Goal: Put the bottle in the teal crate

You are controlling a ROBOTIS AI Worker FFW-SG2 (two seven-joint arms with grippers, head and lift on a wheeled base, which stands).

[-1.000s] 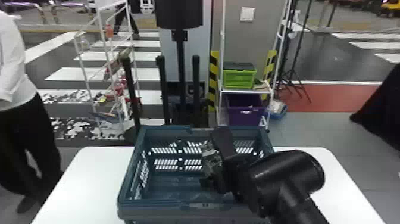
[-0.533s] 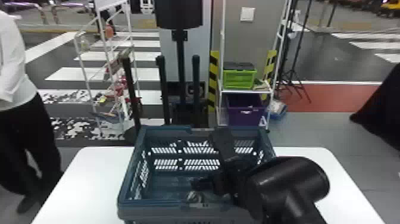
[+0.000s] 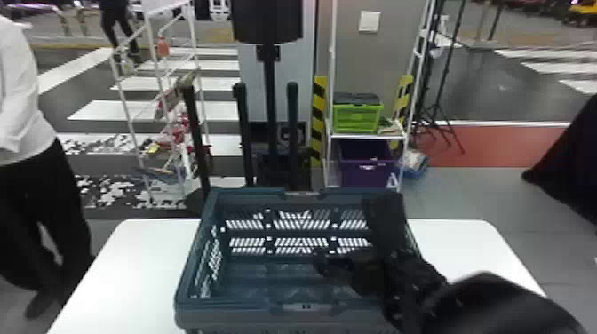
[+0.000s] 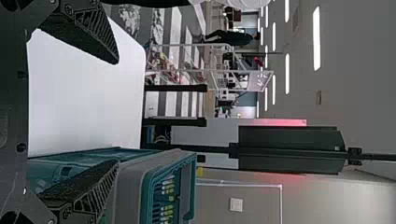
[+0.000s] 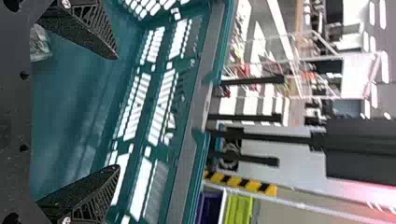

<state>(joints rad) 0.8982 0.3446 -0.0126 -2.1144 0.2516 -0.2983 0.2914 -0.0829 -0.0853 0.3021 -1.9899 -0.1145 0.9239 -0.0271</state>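
Observation:
My right gripper (image 3: 347, 231) is over the right part of the teal crate (image 3: 240, 306), its fingers spread. In the right wrist view, the same gripper (image 5: 116, 112) stands open with nothing between its fingertips. The clear, crinkled bottle (image 5: 39, 44) lies inside the crate (image 5: 70, 116), partly hidden by the gripper's body and one finger. My left gripper (image 4: 116, 112) is open and empty in the left wrist view, beside the crate (image 4: 133, 186), with one finger in front of its wall.
The crate stands on a white table (image 3: 137, 257), which shows on both its sides. Behind stand a black post (image 3: 270, 89), a white rack (image 3: 155, 53) and a shelf with a green crate (image 3: 357, 116) and a purple bin (image 3: 365, 164).
The bottle, earlier between my right gripper's fingers, has left them and dropped toward the crate's near side. The right gripper has opened and its fingers have swung round.

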